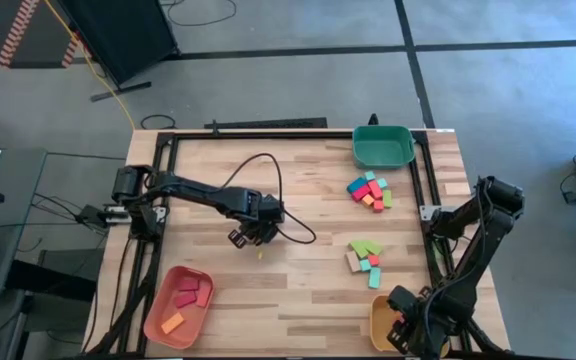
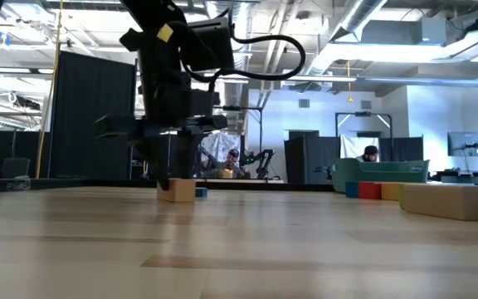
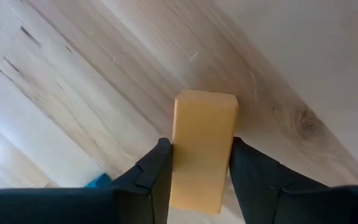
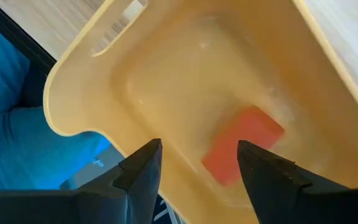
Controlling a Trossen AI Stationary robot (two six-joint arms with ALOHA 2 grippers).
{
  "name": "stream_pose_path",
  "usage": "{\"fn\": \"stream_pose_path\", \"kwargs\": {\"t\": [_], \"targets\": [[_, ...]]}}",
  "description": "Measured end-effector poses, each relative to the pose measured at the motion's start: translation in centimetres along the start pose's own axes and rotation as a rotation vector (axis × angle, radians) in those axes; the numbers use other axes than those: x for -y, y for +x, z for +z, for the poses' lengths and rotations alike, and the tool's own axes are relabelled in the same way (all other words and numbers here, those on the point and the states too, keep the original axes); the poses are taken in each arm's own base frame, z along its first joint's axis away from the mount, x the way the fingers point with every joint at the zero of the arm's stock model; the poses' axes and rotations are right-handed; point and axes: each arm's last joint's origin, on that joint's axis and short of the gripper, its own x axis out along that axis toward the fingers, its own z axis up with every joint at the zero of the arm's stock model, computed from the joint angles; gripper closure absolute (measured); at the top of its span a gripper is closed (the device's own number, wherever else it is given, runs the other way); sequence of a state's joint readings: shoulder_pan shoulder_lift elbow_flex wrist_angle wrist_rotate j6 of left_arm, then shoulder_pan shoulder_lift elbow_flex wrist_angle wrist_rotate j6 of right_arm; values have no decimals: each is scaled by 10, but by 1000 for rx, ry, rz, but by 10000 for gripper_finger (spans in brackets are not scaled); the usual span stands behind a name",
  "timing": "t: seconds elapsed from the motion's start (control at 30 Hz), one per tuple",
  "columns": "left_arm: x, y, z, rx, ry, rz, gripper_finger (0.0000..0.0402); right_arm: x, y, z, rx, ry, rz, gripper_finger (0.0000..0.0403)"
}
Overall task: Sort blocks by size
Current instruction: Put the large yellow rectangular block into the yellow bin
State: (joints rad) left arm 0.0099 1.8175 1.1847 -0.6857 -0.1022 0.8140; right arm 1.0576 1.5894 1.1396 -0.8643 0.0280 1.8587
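Blocks (image 1: pixel 370 192) are looking light, rigid and smooth, so we are pinching flat opposite sides. We are counting two loose clusters right of centre, three in the salmon tray (image 1: pixel 177 305). Left gripper (image 3: pixel 201 163) is clamping an orange bar (image 3: pixel 202 146) mid-counter; right gripper (image 4: pixel 199 163) is standing open above a red block (image 4: pixel 241 151) in the yellow tray (image 4: pixel 166 81), lower right.

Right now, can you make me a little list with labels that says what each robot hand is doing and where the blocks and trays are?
left gripper: shut on the yellow block, mid-table
right gripper: open, over the yellow tray
in yellow tray: one red block
salmon tray: near left corner, holds pink and orange blocks
green tray: far right
loose blocks: two heaps, upper heap and lower heap, right side of the table
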Motion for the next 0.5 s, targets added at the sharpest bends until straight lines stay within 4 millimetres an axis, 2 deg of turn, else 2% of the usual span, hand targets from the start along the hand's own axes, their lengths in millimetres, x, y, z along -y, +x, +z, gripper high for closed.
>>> {"fn": "stream_pose_path", "kwargs": {"t": [0.5], "targets": [[-1,-1,8,96,-20,-3,281,-6,-31,0,45,-31,-63,163]]}}
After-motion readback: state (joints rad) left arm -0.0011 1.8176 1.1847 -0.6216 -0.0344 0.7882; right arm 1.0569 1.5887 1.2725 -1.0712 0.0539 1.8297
